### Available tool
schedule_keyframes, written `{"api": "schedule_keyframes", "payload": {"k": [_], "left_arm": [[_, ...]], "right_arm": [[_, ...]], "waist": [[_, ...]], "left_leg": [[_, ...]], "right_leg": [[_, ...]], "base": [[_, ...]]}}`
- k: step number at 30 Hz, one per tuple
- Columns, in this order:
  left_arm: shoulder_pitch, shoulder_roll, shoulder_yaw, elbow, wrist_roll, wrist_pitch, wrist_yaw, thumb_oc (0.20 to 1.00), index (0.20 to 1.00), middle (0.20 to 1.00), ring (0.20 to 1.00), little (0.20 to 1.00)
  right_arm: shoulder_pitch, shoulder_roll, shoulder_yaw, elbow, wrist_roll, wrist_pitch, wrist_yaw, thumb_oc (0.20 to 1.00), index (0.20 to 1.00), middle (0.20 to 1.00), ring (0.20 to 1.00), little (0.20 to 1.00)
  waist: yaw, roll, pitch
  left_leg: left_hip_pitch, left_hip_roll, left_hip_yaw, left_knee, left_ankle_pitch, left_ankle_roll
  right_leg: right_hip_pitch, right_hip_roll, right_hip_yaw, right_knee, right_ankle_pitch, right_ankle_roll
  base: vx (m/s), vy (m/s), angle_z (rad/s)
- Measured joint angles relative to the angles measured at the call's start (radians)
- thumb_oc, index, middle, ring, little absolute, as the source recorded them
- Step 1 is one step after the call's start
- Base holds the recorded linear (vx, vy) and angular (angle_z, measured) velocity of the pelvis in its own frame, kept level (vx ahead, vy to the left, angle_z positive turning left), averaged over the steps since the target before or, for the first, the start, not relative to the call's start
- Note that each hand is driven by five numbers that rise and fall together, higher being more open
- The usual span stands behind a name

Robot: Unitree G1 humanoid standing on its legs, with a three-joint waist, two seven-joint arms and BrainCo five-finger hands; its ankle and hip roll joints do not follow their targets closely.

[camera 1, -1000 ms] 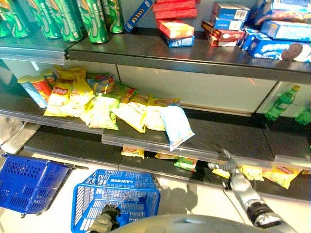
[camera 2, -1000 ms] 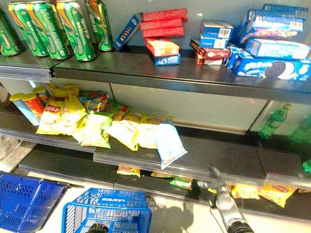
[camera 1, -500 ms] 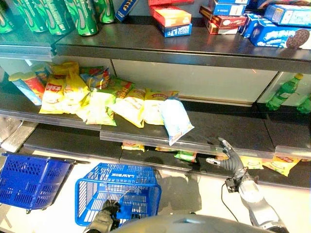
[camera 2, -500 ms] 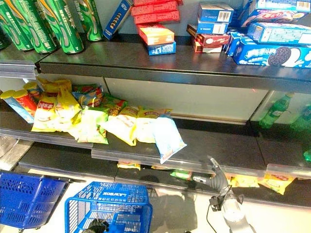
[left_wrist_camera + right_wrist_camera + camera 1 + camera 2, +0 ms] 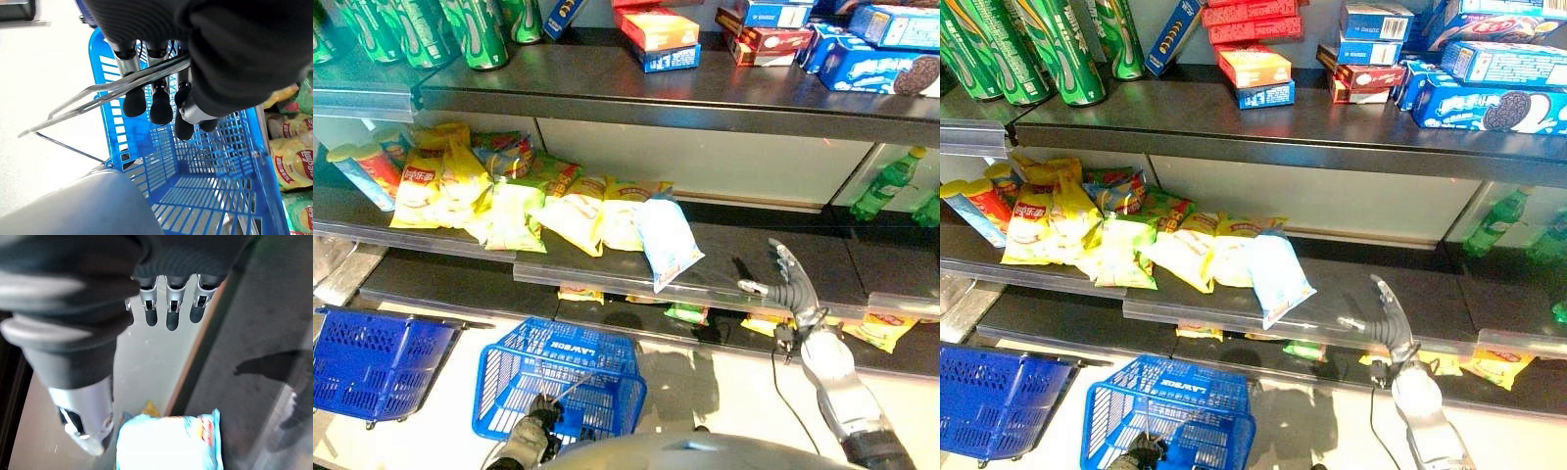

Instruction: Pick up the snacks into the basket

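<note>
My left hand point(image 5: 161, 103) is curled round the wire handle of the blue basket point(image 5: 558, 387), my right hand point(image 5: 790, 284), fingers spread, empty, hovers near the pale blue snack bag point(image 5: 666, 240) overhanging the middle shelf point(image 5: 754, 264); a clumsy reach could knock it down.

Right hand point(image 5: 790, 279) raised, fingers point(image 5: 168, 308) straight — left hand point(image 5: 161, 98) curled.

White lettering runs along the blue basket point(image 5: 570, 352) rim. Print also marks the snack bags point(image 5: 421, 186), the boxes point(image 5: 876, 64) and the green cans point(image 5: 480, 29). The basket's lettering reads clearly from here.
</note>
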Motion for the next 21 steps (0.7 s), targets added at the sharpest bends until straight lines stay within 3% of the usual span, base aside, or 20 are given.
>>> {"api": "schedule_keyframes", "payload": {"k": [5,10,11,18,21], "left_arm": [[-0.044,0.005,-0.019,0.001,-0.001,0.001,0.009,0.2,0.2,0.2,0.2,0.2],[-0.153,0.026,-0.06,0.006,-0.007,-0.001,0.033,0.2,0.2,0.2,0.2,0.2],[-0.205,0.029,-0.082,0.006,-0.013,-0.001,0.039,0.2,0.2,0.2,0.2,0.2],[-0.257,0.04,-0.082,-0.031,-0.047,-0.025,0.08,0.2,0.2,0.2,0.2,0.2],[-0.255,0.046,-0.082,-0.034,-0.064,-0.027,0.08,0.2,0.2,0.2,0.2,0.2]], "right_arm": [[-0.157,-0.049,0.068,0.142,-0.001,0.033,-0.03,1.0,1.0,1.0,1.0,1.0],[-0.396,-0.104,0.19,0.331,-0.001,0.049,-0.048,1.0,1.0,1.0,1.0,1.0],[-0.471,-0.127,0.214,0.392,0.0,0.058,-0.049,1.0,1.0,1.0,1.0,1.0],[-0.59,-0.118,0.235,0.489,0.014,0.064,-0.073,1.0,1.0,1.0,1.0,1.0],[-0.624,-0.118,0.233,0.494,0.05,0.065,-0.077,1.0,1.0,1.0,1.0,1.0]], "waist": [[0.007,-0.001,0.018],[0.014,0.006,0.104],[0.03,0.012,0.145],[0.068,0.019,0.236],[0.068,0.015,0.247]], "left_leg": [[-0.054,-0.002,-0.001,0.001,0.013,0.005],[-0.138,-0.006,-0.006,0.005,0.042,0.011],[-0.162,-0.006,-0.007,0.005,0.049,0.013],[-0.227,-0.017,-0.026,0.004,0.066,0.018],[-0.235,-0.019,-0.025,0.003,0.066,0.018]], "right_leg": [[-0.049,-0.001,0.0,0.001,0.013,0.0],[-0.128,-0.004,-0.001,0.001,0.042,-0.002],[-0.153,-0.004,0.0,0.001,0.054,-0.002],[-0.206,-0.013,-0.017,0.001,0.06,-0.001],[-0.213,-0.015,-0.017,0.001,0.059,0.0]], "base": [[-0.14,0.015,0.0],[-0.14,0.026,0.01],[-0.07,0.038,0.01],[-0.05,0.038,0.07],[-0.04,0.035,0.01]]}}
